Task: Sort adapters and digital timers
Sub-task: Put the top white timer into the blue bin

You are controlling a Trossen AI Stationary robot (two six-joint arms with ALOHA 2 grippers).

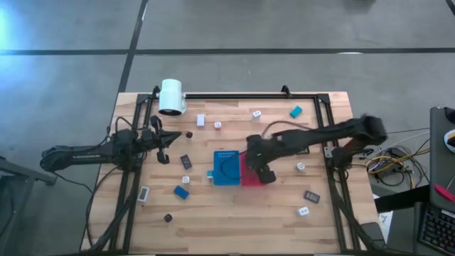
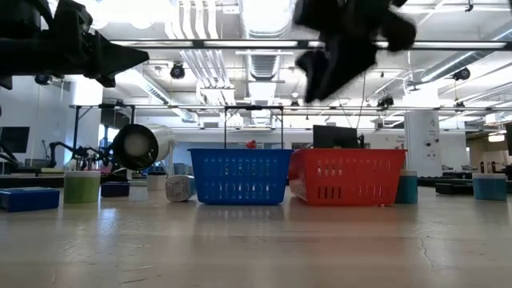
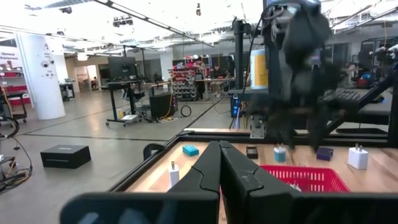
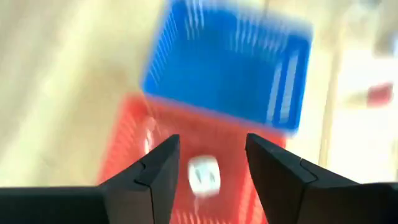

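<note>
Small white cube-like plastic adapters (image 1: 200,120) lie scattered on the wooden table, one more white adapter (image 4: 203,174) sits inside the red mesh basket, and flat rectangular digital timers (image 1: 181,192) in blue, teal and dark grey lie around both baskets.

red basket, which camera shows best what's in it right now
The right wrist view: it looks down past the open right end effector into the red basket, where a white adapter shows. The high view has the arm covering the basket; the low view shows only its wall, and the left wrist view just a bit of white inside.
</note>
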